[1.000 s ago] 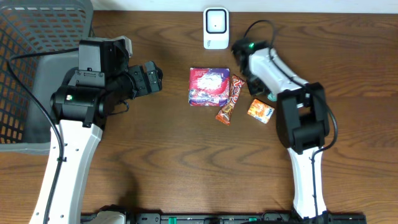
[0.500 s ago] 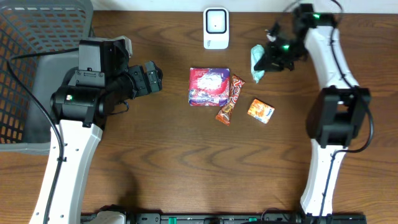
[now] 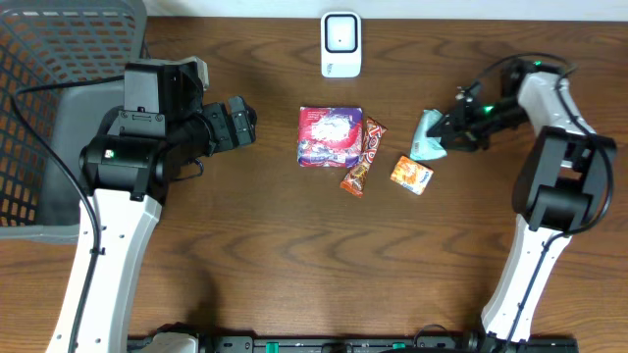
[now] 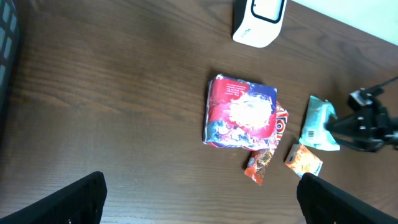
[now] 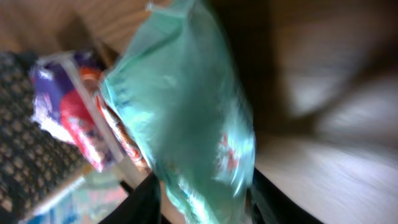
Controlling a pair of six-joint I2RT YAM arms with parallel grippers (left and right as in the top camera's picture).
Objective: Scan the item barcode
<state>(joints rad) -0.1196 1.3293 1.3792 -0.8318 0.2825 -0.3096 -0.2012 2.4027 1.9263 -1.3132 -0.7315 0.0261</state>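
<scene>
Pouch (image 3: pixel 428 137), right of centre overhead, sits between the right gripper's (image 3: pixel 449 131) jaws (clamped or loose, we cannot tell), left gripper (image 4: pixel 205 194) agape; we judge it just being let go at the table, needing its barcode turned to the scanner (image 3: pixel 340 44), upper centre.

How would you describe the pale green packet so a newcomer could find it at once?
Start at the white scanner at the table's far edge, then drop to the snack cluster below it. The pale green packet is right of the cluster, at the right gripper's tip; it is the only green one.
</scene>
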